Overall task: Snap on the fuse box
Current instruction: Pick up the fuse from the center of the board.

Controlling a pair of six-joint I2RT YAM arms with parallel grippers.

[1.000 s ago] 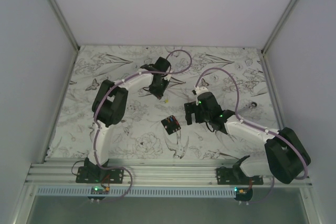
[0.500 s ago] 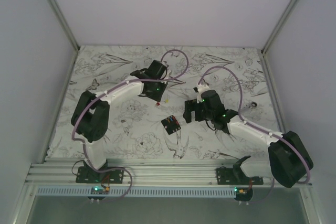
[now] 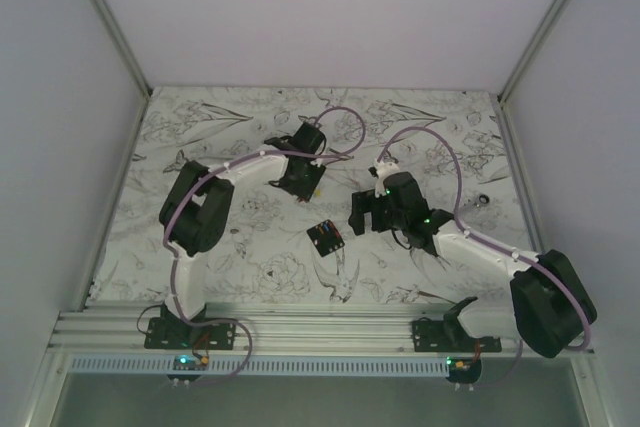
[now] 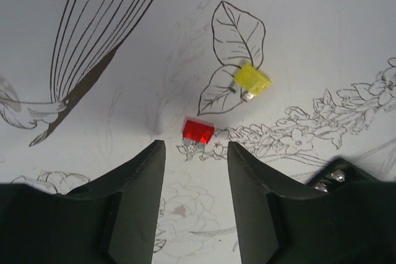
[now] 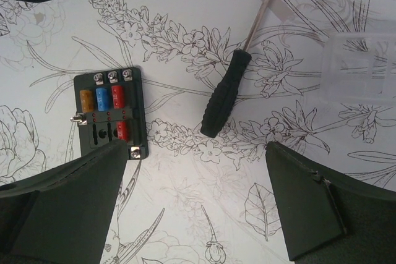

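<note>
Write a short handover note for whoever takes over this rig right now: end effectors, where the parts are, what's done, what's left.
The left end effector is open and empty, just short of a loose red fuse; a yellow fuse lies beyond.
The right end effector is wide open and empty, by the fuse box.
The box lies flat on the table, four fuses seated, two slots apparently empty.
A clear plastic piece, likely the cover, lies beyond the screwdriver.
Done: nothing snapped on.
Left: probably seat the loose fuses, then snap on the cover.

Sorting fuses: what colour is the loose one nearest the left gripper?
That fuse is red; left wrist view.
</note>
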